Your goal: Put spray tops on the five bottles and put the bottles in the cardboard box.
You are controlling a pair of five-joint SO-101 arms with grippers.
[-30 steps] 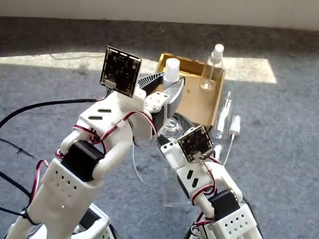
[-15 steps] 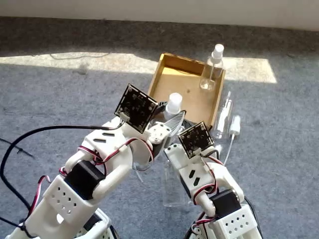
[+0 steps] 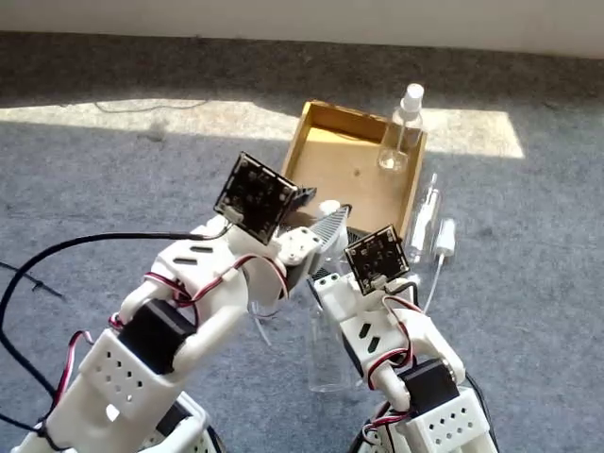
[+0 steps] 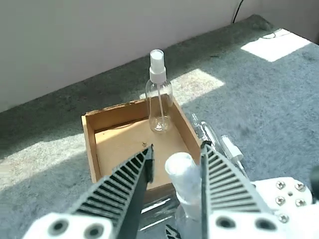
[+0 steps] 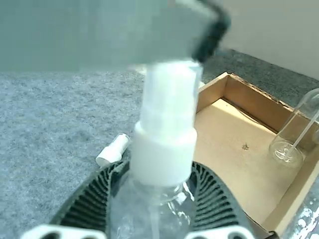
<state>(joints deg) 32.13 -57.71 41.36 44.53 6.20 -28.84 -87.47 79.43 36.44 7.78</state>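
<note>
Carpeted worktop with two arms. The right pincer is clamped on a held bottle, kept upright just near of the cardboard box; most of its body is hidden behind the arms in the high view. A spray top sits on its neck. The left pincer flanks that top with its jaws apart and a gap showing on one side; from the right wrist it is a blur cut off at the edge. Bottles counted: one boxed bottle upright with its top on in the box's far right corner, the held one, one lying bottle partly covered by the right arm, and clear glassware just right of the box whose number cannot be made out. A loose spray top lies beside it, and a small white part lies left of the held bottle.
</note>
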